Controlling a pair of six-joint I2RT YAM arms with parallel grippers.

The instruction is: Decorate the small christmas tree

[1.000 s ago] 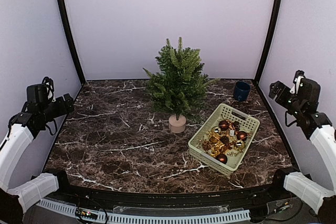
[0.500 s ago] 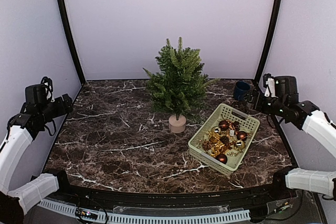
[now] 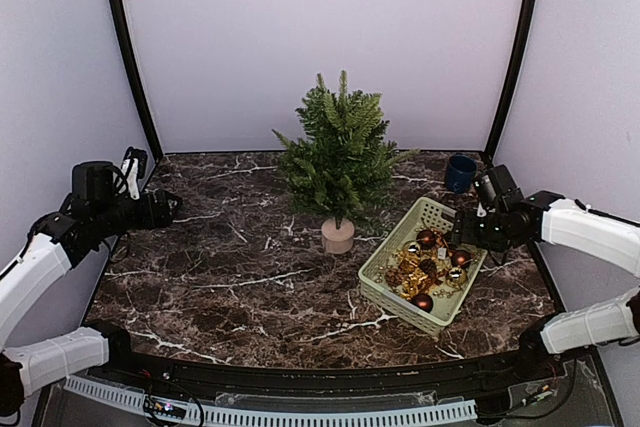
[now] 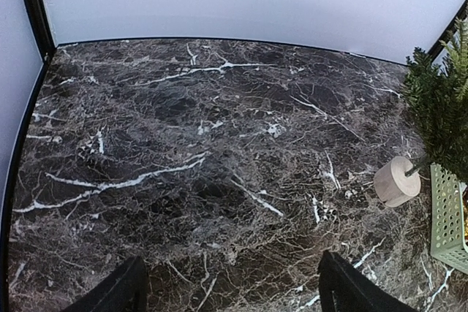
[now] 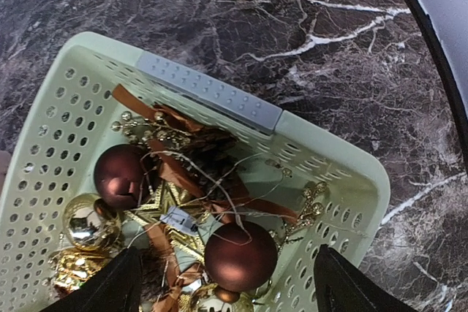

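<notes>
Below our right fingers (image 5: 110, 286), spread wide, lies a pale green perforated plastic basket (image 5: 329, 150) of brown and gold baubles (image 5: 240, 256). Our left fingers (image 4: 121, 290), likewise released, hover over dark marble tabletop (image 4: 183, 144); the small green christmas tree (image 4: 439, 107) stands ahead, to their right.

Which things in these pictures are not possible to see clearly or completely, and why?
- Left wrist view: the small christmas tree is cut off by the right edge; its top is unseen.
- Right wrist view: the basket is cut off by the bottom edge; the brown balls hide what lies beneath.
- Top view: the blue cup is too small to show its contents.
</notes>
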